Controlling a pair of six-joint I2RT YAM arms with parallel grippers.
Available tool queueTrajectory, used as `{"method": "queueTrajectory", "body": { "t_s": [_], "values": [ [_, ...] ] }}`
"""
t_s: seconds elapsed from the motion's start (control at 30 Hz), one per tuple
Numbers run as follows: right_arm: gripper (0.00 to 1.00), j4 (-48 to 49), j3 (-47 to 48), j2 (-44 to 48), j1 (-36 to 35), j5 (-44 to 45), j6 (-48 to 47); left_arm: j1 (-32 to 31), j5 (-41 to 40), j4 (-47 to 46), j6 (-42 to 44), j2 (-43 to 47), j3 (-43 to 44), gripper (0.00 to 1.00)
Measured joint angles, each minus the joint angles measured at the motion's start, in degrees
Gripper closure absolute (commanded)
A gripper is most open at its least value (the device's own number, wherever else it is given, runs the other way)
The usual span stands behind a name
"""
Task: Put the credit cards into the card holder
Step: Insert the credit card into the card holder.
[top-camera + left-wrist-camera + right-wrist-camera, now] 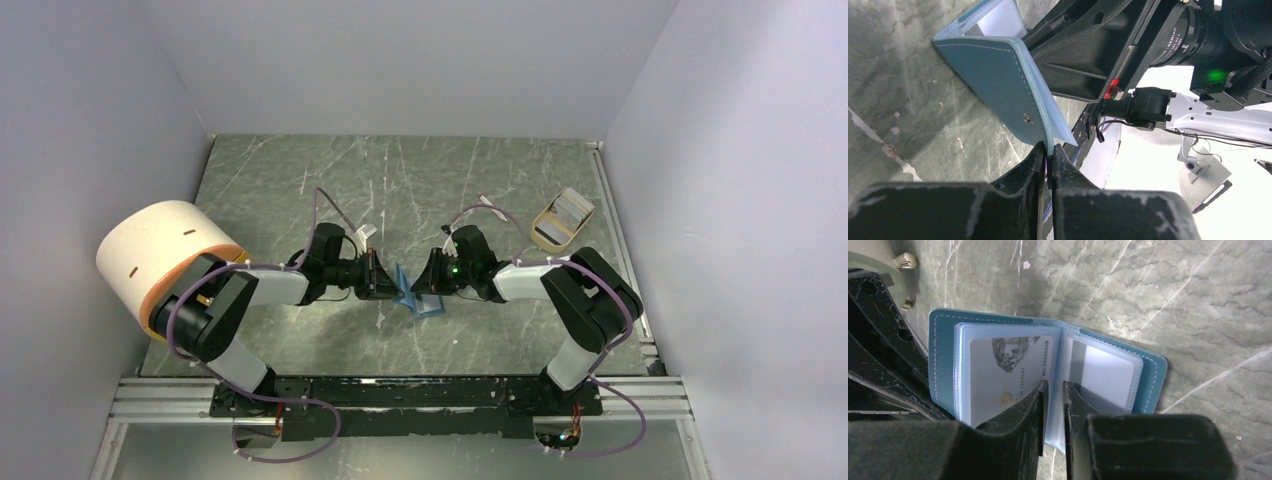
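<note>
Your left fingers (1034, 165) are clamped on the stitched teal cover edge of the card holder (998, 85), which is spread open over the marbled green counter (908, 100) between both arms. Your right fingers (1037, 402) pinch a clear plastic leaf (glossy, round-cornered), with a pale printed card (1008, 370) sleeved beside them

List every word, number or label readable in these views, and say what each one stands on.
"DAMIAO": on the black cylindrical motor housing, left wrist view; the finer print beside it is too small to read.
"CENTURY": on the pale card inside the teal-blue folding card holder; the letters before it are unclear.
"NO" plus a digit string: same card, digits too blurred.
Top view: nothing legible.
</note>
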State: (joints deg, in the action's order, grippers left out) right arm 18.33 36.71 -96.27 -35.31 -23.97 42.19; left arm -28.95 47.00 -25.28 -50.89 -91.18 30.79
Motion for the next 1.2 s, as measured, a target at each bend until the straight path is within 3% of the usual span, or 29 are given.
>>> {"method": "queueTrajectory", "body": {
  "t_s": [0.23,0.67,0.9,1.2],
  "values": [
    [0.78,0.22,-0.24,0.0,0.0,0.37,-0.02,-0.02,-1.88,7.06,3.1,-0.02,2.14,0.77],
    [0.78,0.22,-0.37,0.04,-0.09,0.87,-0.07,-0.02,-8.66,16.61,6.75,0.11,5.2,0.73],
    [0.74,-6.25,1.05,3.06,-0.66,4.33,-2.91,-0.02,-9.05,18.86,7.91,0.09,7.8,0.89],
    [0.75,-12.66,1.64,7.06,-0.66,10.62,-6.71,-0.02,-11.02,27.28,12.66,0.13,12.79,0.91]
  ]
}}
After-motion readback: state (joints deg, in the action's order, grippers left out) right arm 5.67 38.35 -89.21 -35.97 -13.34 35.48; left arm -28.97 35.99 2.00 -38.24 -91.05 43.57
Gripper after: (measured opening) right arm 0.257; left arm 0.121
